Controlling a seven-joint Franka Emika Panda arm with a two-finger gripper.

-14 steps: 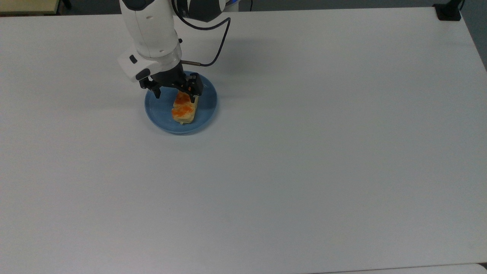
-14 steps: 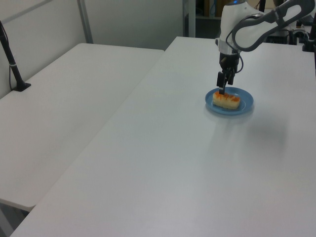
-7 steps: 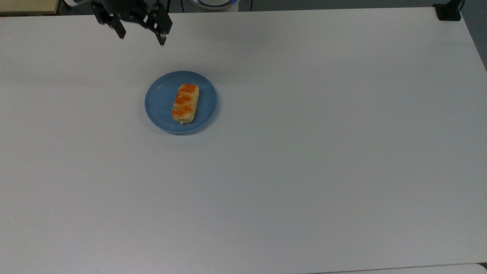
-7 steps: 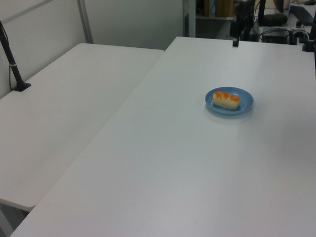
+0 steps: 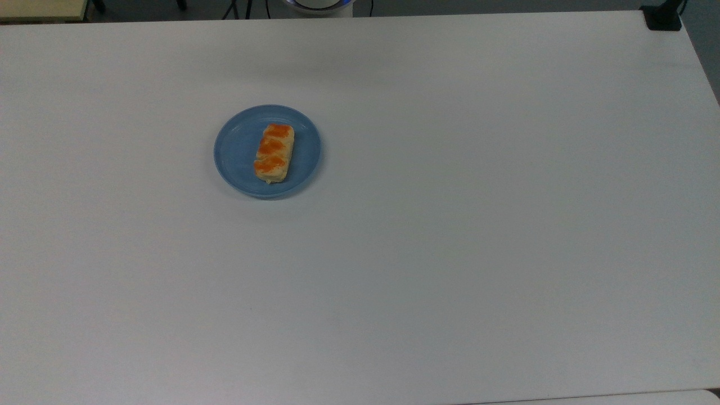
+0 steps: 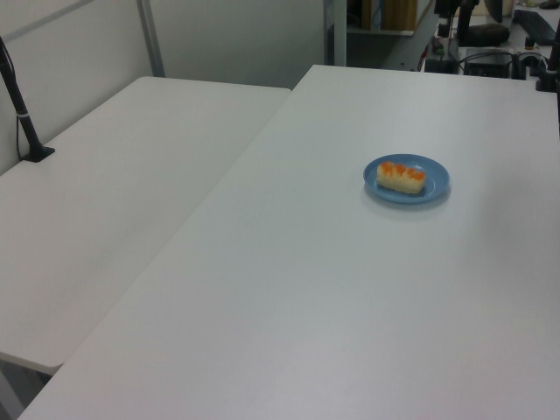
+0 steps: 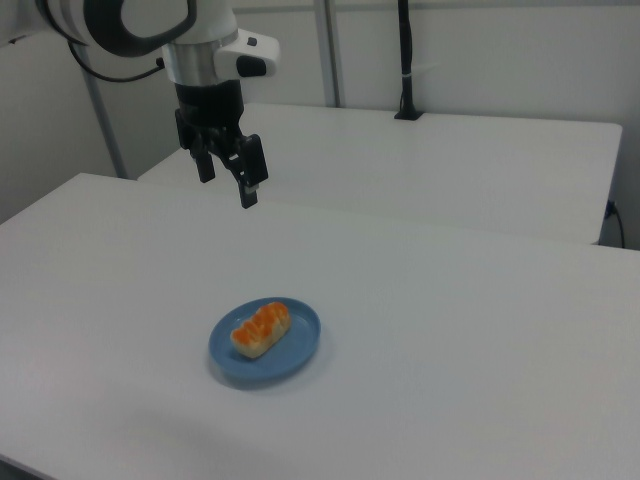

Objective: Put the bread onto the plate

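The bread [image 5: 274,153], a pale-yellow roll with orange-glazed ridges, lies flat on the round blue plate [image 5: 233,152] on the white table. In the left view the bread [image 6: 402,178] rests across the plate [image 6: 437,181]. The right view shows the bread [image 7: 260,329] lying inside the plate [image 7: 300,345], and my gripper [image 7: 228,183] hanging high above the table, behind and to the right view's left of the plate. Its two black fingers stand apart, open, with nothing between them.
The white table [image 5: 450,225] stretches wide around the plate. A second white table [image 6: 114,201] adjoins it on the left view's left. A black post [image 6: 22,114] stands on that table. A black clamp [image 5: 662,17] sits at the top view's far right corner.
My gripper let go of the bread, rose from the plate and drew back beyond the top view's upper edge. The bread and plate have stayed still.
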